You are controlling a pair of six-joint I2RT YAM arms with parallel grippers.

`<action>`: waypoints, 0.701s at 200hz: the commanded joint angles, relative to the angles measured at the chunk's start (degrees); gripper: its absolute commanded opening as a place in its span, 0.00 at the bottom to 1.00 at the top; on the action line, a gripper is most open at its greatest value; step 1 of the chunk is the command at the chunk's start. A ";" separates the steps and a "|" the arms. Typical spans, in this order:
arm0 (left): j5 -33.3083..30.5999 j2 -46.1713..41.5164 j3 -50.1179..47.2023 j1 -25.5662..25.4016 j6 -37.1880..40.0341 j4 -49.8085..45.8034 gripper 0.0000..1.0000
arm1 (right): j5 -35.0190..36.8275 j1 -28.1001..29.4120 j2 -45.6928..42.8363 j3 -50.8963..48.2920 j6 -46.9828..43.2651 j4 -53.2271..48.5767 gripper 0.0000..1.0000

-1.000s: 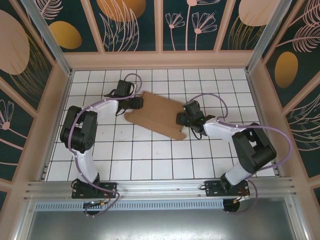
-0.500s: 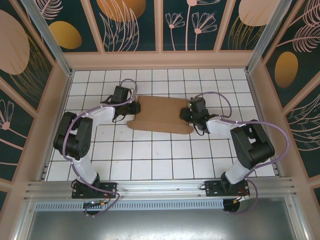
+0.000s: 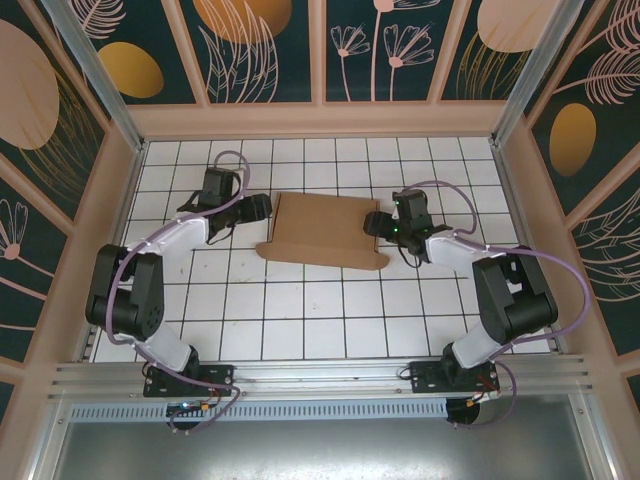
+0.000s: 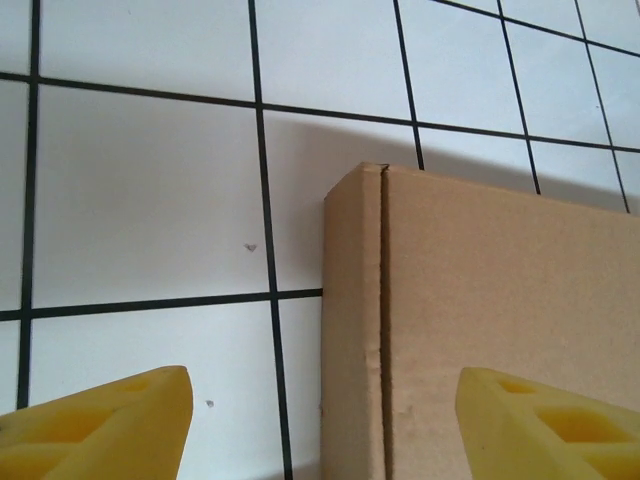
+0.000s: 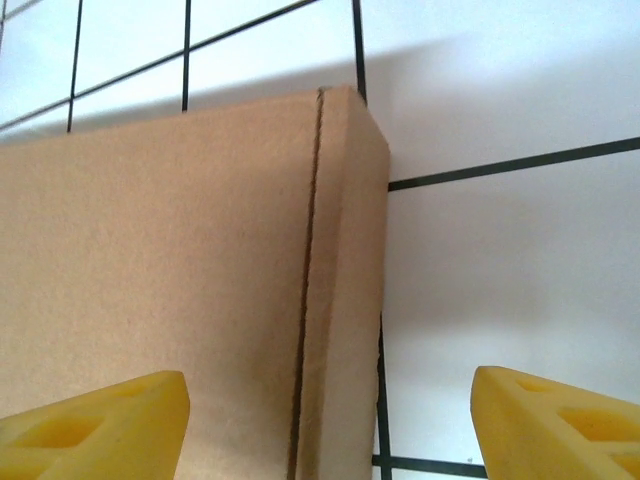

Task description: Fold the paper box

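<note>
Table (image 3: 300, 320) white, gridded. Paper box (image 3: 325, 228) lies at its far middle, long axis running left to right. You have an arm at each short end: left gripper (image 3: 262, 208) just beside the left edge, right gripper (image 3: 374, 223) just beside the right, about equally near. Both spread wide, holding nothing.

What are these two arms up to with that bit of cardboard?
Two robot arms are working on a flat brown paper box lying on the gridded table. The left gripper is at the box's left end and the right gripper at its right end. Both are open, each with a side edge of the box between its yellow fingers, so neither is gripping it.
</note>
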 commanded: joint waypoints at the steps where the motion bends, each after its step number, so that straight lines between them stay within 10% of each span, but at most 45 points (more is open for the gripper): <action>1: 10.88 5.02 -0.69 0.71 -0.46 3.84 0.70 | -4.69 -1.92 -0.32 -1.23 1.47 2.86 0.74; 140: 15.91 12.31 1.82 0.73 0.71 6.26 0.46 | -15.12 -4.58 4.52 -5.72 5.75 13.31 0.71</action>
